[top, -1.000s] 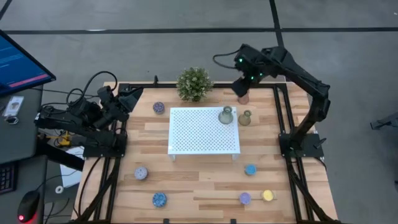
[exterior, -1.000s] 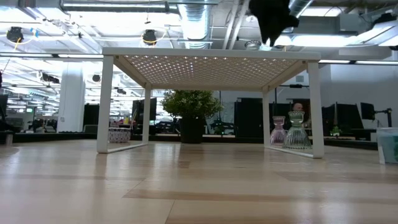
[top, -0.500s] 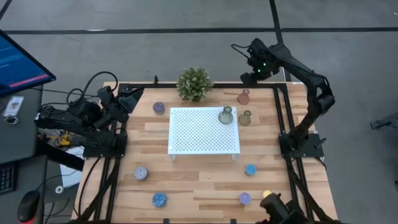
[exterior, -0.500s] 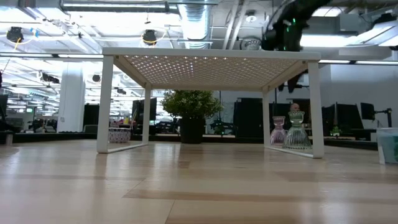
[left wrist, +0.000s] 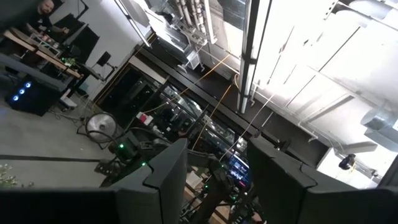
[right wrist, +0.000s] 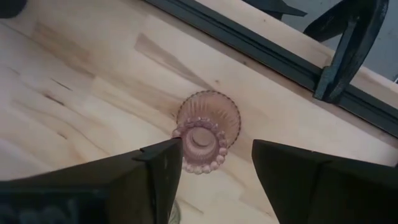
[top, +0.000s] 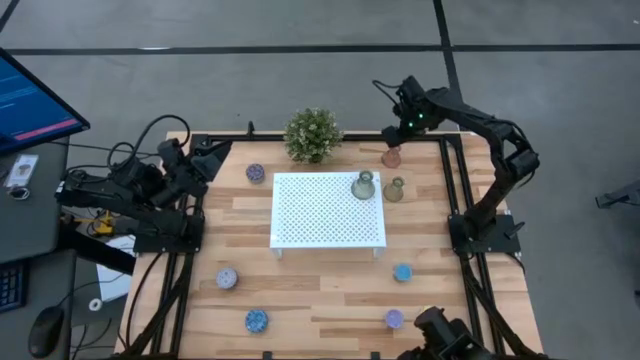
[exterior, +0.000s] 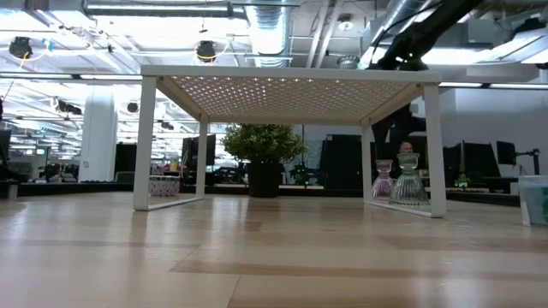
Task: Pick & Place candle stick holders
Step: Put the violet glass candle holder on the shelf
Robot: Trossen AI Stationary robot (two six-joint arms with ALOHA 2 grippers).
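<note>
Pink ribbed candle stick holder (right wrist: 206,126) upright, beaded rim, beneath spread right fingers (right wrist: 163,168)

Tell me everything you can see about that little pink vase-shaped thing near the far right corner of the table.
The pink candle stick holder looks like ribbed translucent glass: a flared round base, a narrow neck and a beaded rim around an empty socket. It stands upright on the bare wood by the table's back edge, apart from the white tray. The right hand hovers over it with open fingers, not touching it.
</note>
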